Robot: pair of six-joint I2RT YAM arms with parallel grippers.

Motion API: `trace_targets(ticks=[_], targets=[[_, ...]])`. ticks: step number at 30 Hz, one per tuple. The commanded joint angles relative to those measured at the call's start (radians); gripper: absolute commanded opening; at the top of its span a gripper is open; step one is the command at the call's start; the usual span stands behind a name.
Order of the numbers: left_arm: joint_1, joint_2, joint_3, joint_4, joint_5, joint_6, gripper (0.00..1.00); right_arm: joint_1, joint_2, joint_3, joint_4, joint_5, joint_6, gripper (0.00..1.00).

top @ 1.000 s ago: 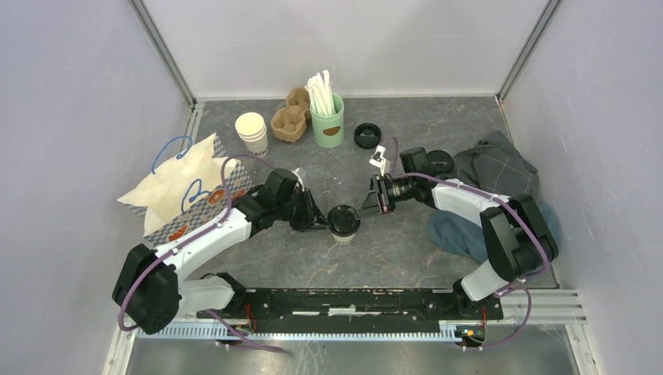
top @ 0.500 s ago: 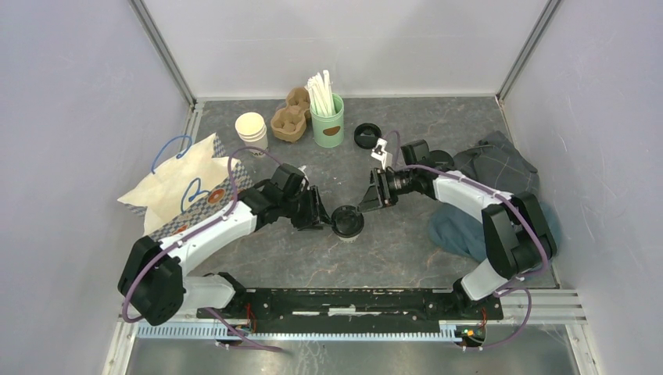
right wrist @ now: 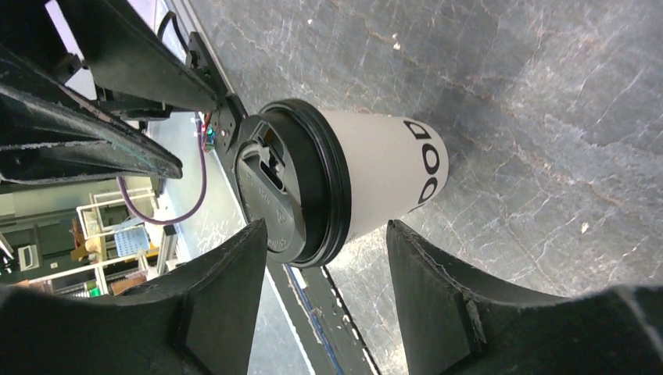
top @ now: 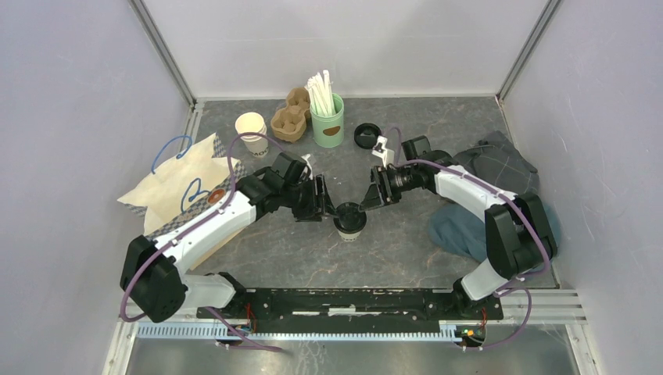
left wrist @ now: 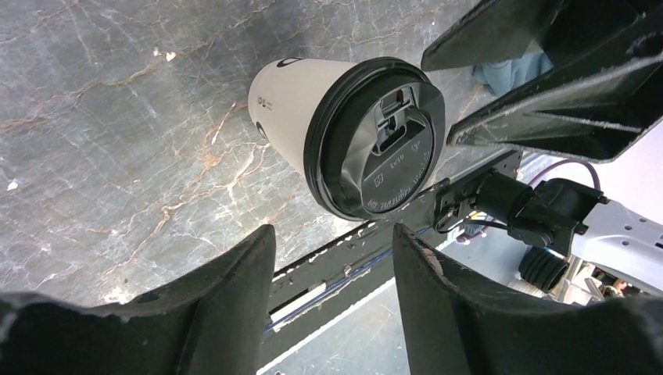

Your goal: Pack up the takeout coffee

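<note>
Table [top: 391, 258] first: bare stone runs along the near edge, bag [top: 176, 187] hugging the left side, cloth [top: 500, 168] heaped at the right. Both arms meet mid-table. The left gripper [top: 320, 201], fingers apart, sits just left of the coffee [top: 349, 219]. The right gripper [top: 374, 195], fingers apart too, sits just right of it. Neither grips it. Coffee upright, lid on, open floor before and behind.

place: robot lab cell | shown by: blank panel walls [top: 70, 117], aluminium posts [top: 163, 53], bolted arm rail [top: 352, 300]
</note>
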Motion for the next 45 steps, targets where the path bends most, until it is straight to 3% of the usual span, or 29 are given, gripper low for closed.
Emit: trace_targets(ticks=[1,4,6,8,13,18,22,30,35,45], targets=[[-0.001,0.057,0.031,0.074,0.047,0.022,0.65,-0.003,-0.047,-0.050,0.033,-0.035,-0.026,0.64],[-0.001,0.091,0.023,0.132,0.056,0.013,0.68,-0.003,-0.057,-0.065,0.048,-0.039,-0.025,0.62],[-0.001,0.120,0.028,0.149,0.057,0.013,0.67,-0.003,-0.057,-0.095,0.105,-0.060,0.008,0.55],[-0.002,0.145,0.023,0.173,0.070,0.004,0.64,-0.002,-0.050,-0.128,0.173,-0.082,0.050,0.46],[-0.002,0.169,-0.022,0.182,0.050,-0.008,0.51,-0.003,-0.027,-0.174,0.259,-0.086,0.062,0.43],[-0.001,0.139,-0.124,0.199,0.039,-0.015,0.47,-0.014,0.003,-0.203,0.131,0.094,-0.078,0.37],[-0.001,0.081,-0.141,0.207,0.060,-0.025,0.51,-0.014,-0.009,-0.150,0.030,0.120,-0.152,0.41],[-0.005,0.013,-0.150,0.310,0.187,-0.122,0.62,-0.012,-0.007,-0.031,0.113,-0.011,0.032,0.50],[-0.021,0.020,-0.202,0.411,0.244,-0.170,0.62,0.009,0.055,0.041,0.106,-0.047,0.049,0.48],[-0.113,0.126,-0.103,0.423,0.272,-0.127,0.64,0.024,0.086,0.098,0.037,-0.051,-0.010,0.48]])
